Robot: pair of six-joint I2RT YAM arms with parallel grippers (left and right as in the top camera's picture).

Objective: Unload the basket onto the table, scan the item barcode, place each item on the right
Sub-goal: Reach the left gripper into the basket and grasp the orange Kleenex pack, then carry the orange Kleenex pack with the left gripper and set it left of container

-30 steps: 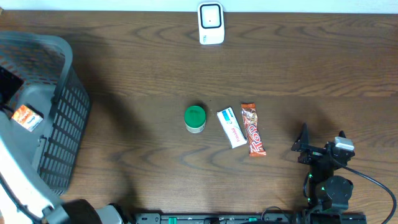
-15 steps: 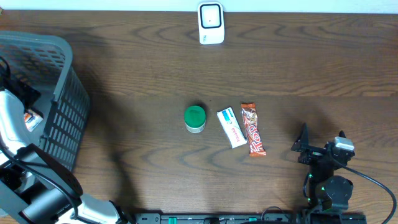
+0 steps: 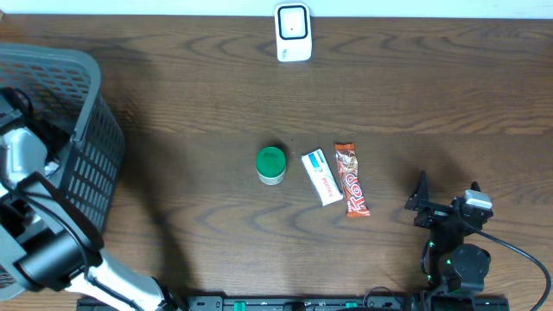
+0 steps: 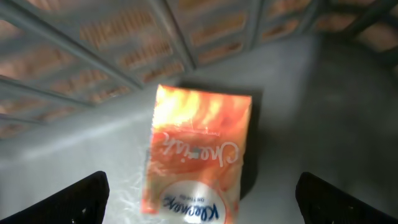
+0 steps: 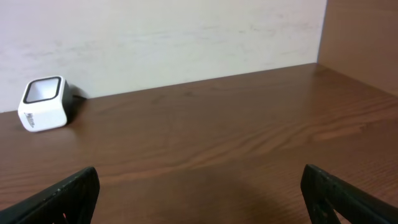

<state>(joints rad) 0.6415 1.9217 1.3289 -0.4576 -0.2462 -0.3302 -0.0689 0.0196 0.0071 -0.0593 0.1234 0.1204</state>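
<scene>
Scanner [image 3: 293, 33] stood at the desk's [image 3: 190, 95] far edge, mid-width. Grey basket [image 3: 82, 104] sat at the left edge, left arm [image 3: 26, 173] reaching inside (its tip out of sight). Mid-desk row, left to right: green-lidded jar [image 3: 271, 164], white box [image 3: 320, 176], candy bar [image 3: 352, 180]. Right arm [image 3: 454, 226] sat near the front-right corner.

The overhead camera is looking straight down on the table [image 3: 173, 95], high enough to be taking in its whole width, with the scanner [image 3: 293, 33] sitting at the middle of the far edge. The left wrist camera is hanging far left of the scanner, inside the basket [image 3: 86, 164], pointing down and sitting very close to an orange packet [image 4: 199, 155] on the basket floor. The right wrist camera is riding low over the wood, right of the scanner and on the robot's side, facing across toward it and the wall [image 5: 186, 31] behind. That view and the overhead are sharing the scanner; the basket is showing in overhead and left wrist.
</scene>
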